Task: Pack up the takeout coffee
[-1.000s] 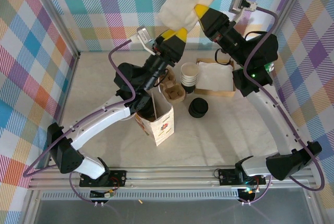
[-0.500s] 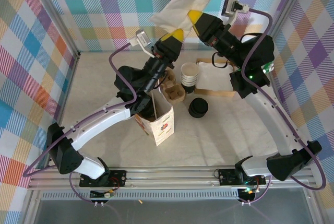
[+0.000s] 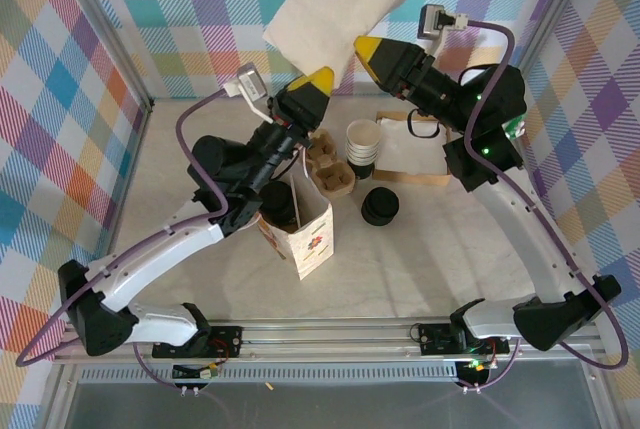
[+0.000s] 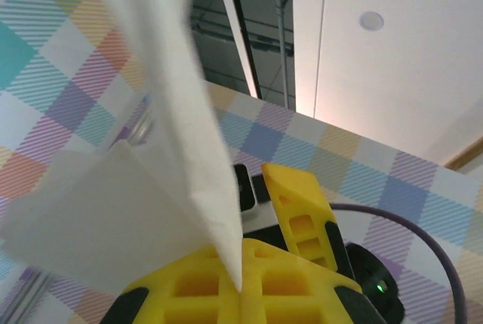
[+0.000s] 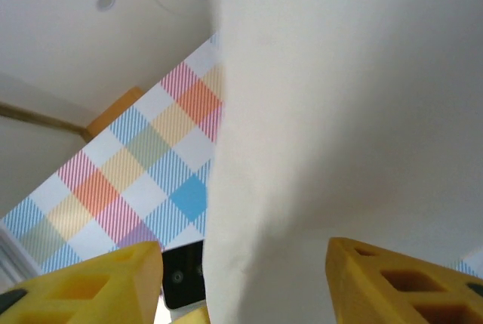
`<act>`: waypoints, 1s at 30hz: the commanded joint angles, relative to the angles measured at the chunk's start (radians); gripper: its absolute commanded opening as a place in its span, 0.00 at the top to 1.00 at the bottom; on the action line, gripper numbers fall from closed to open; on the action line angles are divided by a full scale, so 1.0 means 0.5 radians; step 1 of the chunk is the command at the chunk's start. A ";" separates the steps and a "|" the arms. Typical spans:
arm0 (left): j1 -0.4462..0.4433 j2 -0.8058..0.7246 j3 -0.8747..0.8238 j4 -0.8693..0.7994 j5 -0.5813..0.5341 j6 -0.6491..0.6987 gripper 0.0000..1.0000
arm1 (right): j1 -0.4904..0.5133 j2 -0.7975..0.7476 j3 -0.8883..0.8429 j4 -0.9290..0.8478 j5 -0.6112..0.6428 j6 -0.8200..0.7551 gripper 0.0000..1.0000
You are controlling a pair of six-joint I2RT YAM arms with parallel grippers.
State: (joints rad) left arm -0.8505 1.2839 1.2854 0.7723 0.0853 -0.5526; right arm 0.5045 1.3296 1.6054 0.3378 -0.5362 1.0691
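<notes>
A white paper bag [image 3: 335, 9] hangs high over the back of the table. My left gripper [image 3: 310, 84] is shut on its lower corner, the jaws pinched on the paper [image 4: 241, 279]. My right gripper [image 3: 368, 49] stands open just right of the bag's edge. Its yellow fingers [image 5: 98, 286] are wide apart and the bag [image 5: 339, 112] spreads in front of them. A dark round top [image 3: 277, 204] shows inside the printed carton [image 3: 310, 234], partly under my left arm. I cannot tell whether that is the takeout coffee.
A stack of lidless white-rimmed cups [image 3: 363, 144] stands mid-table beside a brown pulp cup carrier [image 3: 330, 171]. A low stack of loose black lids [image 3: 380, 206] lies in front of them. A wooden tray with white paper [image 3: 415, 149] sits at the back right.
The bag has travelled left and turned flatter, passed from my right gripper to my left. My left arm swung left, uncovering the carton's left side. The right gripper moved leftward and lower.
</notes>
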 commanded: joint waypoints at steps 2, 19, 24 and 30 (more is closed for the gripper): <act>-0.019 -0.098 -0.010 -0.248 0.255 0.061 1.00 | 0.010 0.019 0.164 -0.172 -0.172 -0.114 0.32; -0.021 -0.387 0.104 -1.108 0.557 0.507 1.00 | 0.010 -0.011 -0.155 0.353 -0.614 0.423 0.61; -0.020 -0.471 -0.011 -1.127 0.554 0.399 1.00 | 0.008 -0.048 -0.159 0.428 -0.627 0.346 0.89; -0.023 -0.594 -0.173 -1.196 0.466 0.332 1.00 | 0.010 -0.088 -0.134 0.407 -0.649 0.148 1.00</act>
State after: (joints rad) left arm -0.8513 1.0233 1.2331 0.2142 0.3367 -0.3592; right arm 0.5068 1.3201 1.5185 0.4801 -0.8558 1.2144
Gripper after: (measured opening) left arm 0.046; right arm 0.062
